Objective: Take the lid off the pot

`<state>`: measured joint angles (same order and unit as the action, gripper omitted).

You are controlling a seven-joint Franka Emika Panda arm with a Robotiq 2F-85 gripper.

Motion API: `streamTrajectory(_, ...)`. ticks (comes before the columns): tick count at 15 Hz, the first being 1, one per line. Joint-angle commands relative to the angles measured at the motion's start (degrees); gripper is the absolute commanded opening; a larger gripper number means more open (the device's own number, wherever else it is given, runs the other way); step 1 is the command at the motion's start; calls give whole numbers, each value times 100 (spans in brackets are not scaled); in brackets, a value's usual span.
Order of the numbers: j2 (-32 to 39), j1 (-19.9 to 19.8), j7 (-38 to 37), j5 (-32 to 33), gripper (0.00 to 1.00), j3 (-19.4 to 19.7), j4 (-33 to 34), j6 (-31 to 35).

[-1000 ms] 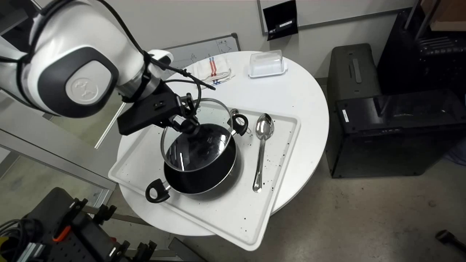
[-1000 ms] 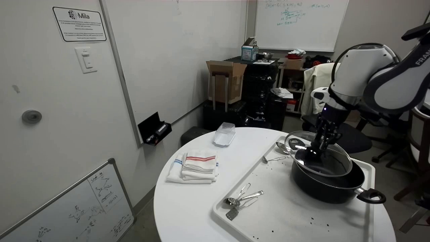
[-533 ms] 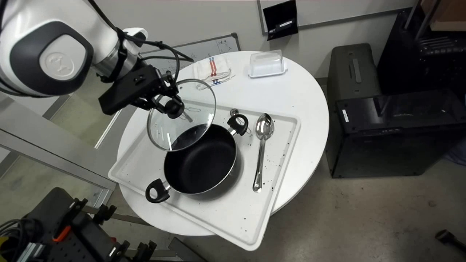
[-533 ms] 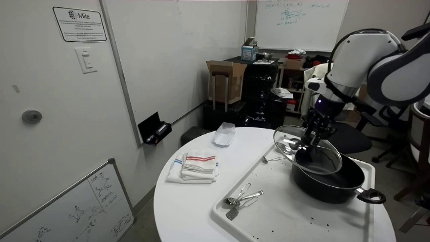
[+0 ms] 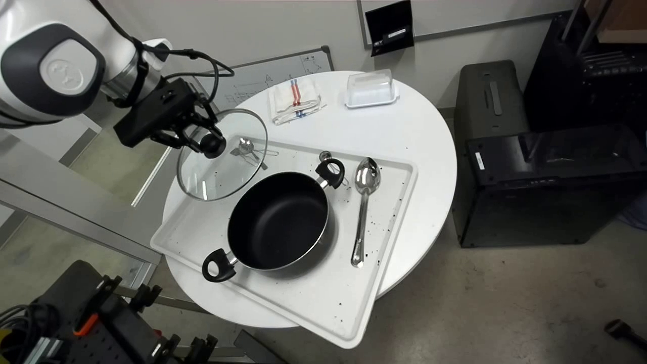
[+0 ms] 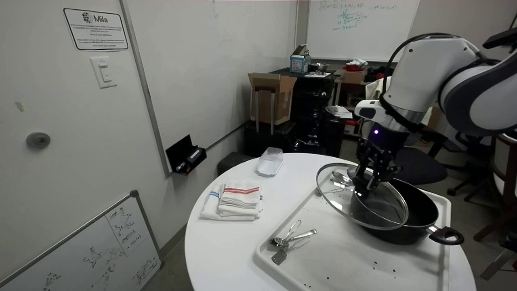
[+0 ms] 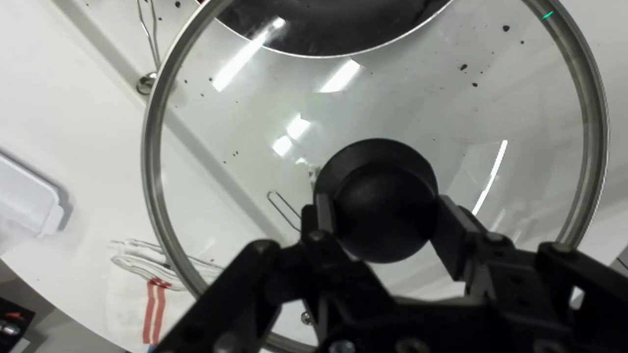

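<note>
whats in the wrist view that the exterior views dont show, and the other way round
Only the wrist view: a green glint on the rim of the lid, and the hand gripping the knob close up.

Only the exterior views: the large spoon and the white arm, in both.

Shared: the lid held by its knob, the pot (partly cut off in the wrist view), the tray, the folded towels and the plastic box.

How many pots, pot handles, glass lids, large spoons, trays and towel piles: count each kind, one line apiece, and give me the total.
Pot: 1
Pot handles: 2
Glass lid: 1
Large spoon: 1
Tray: 1
Towel pile: 1
Total: 7
</note>
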<state>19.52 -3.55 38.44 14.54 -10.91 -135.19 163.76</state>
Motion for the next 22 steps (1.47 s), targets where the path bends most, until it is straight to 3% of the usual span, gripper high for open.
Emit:
streamTrajectory(1,179,271,105,58,25,-59,348,-325)
streamTrajectory(12,1226,1127,-26,773,25,106,1004,-559)
streamTrajectory(22,1997,1753,-159,1742,25,681,1138,-385)
